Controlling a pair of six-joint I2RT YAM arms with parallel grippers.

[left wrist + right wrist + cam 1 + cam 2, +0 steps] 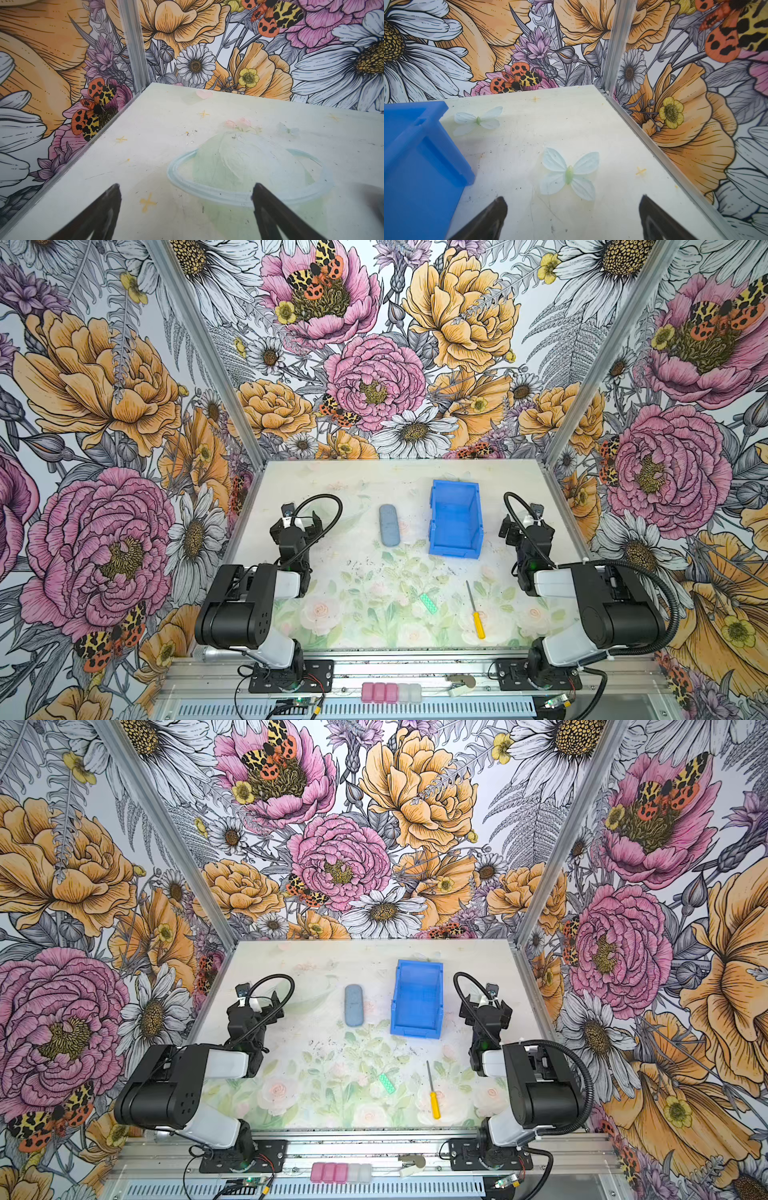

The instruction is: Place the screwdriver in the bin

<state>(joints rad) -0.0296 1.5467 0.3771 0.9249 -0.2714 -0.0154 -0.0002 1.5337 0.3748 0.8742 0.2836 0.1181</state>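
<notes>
Floral-print walls enclose a pale painted tabletop [361, 485]. The screwdriver [474, 610] lies flat near the front edge, right of centre, handle nearest the arm bases, well apart from the bin [455, 489] farther back. Left arm [241, 614] and right arm [615, 605] sit folded, wrists low. Left jaws and right jaws gape, empty. We judge the right arm better placed: descend over the yellow handle, jaws across its axis, and close low.
</notes>
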